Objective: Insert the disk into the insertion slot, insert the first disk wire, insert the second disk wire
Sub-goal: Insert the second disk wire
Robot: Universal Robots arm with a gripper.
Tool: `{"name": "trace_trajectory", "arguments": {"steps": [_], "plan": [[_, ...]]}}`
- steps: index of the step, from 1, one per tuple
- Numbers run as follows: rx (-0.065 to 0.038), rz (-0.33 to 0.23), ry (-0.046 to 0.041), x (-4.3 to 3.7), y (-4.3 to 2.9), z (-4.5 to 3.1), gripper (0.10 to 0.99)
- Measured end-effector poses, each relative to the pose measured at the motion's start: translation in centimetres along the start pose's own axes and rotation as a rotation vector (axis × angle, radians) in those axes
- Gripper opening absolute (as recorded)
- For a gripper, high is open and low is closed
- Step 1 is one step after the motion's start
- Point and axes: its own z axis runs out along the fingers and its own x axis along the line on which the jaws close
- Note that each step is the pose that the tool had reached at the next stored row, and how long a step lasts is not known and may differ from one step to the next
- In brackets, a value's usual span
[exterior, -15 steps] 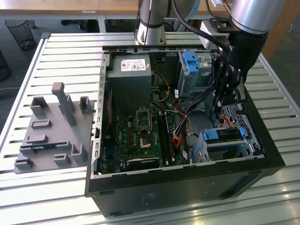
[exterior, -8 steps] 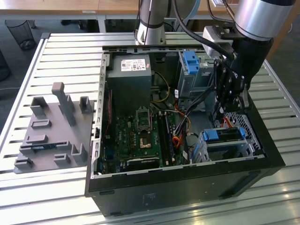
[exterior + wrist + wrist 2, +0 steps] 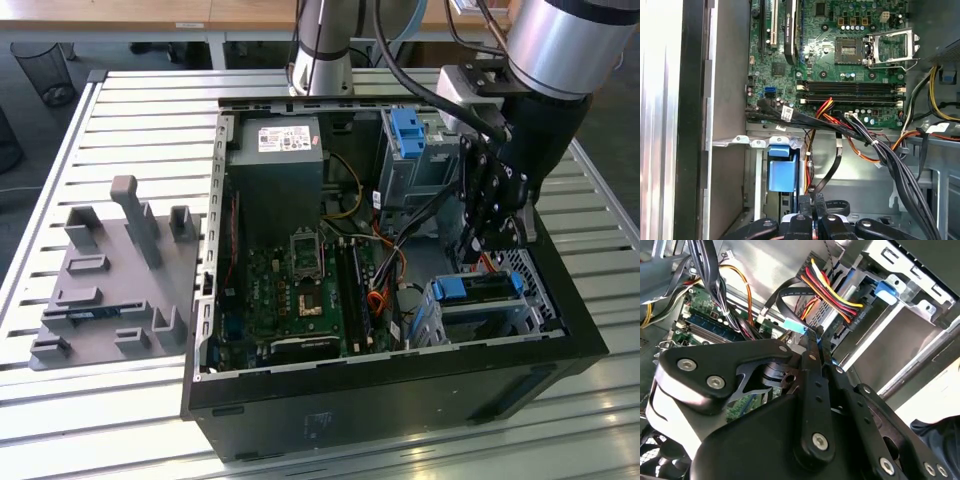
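Arm (image 3: 560,60) lowered, gripper (image 3: 815,337) jaws together.

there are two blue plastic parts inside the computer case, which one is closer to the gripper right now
The blue carrier of the disk, seated in the low insertion slot directly beneath the gripper. The other blue latch tops the taller bay, farther back.

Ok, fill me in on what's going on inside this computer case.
A single robot arm is reaching into the open computer case. The disk in its blue carrier already sits in the insertion slot. The gripper hangs just above it, and in the first wrist view its fingers look closed on a black flat cable. A red-and-yellow wire bundle runs to the drive's end.
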Motion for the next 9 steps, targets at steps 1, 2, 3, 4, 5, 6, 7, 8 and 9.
{"name": "trace_trajectory", "arguments": {"steps": [1, 2, 3, 4, 5, 6, 7, 8, 9], "plan": [[0.0, 0.0, -0.0077, 0.12, 0.0, 0.01, 0.149], [0.0, 0.0, -0.0195, 0.25, 0.0, 0.01, 0.149], [0.0, 0.0, -0.0377, 0.38, 0.0, 0.03, 0.149], [0.0, -0.001, -0.0555, 0.48, 0.01, 0.03, 0.149], [0.001, -0.001, -0.0723, 0.6, 0.01, 0.03, 0.149], [0.001, -0.001, -0.0822, 0.69, 0.01, 0.04, 0.149], [0.001, -0.001, -0.0836, 0.76, 0.01, 0.04, 0.149], [0.001, -0.001, -0.0838, 0.81, 0.01, 0.04, 0.149], [0.001, -0.001, -0.0839, 0.86, 0.01, 0.04, 0.149]]}}
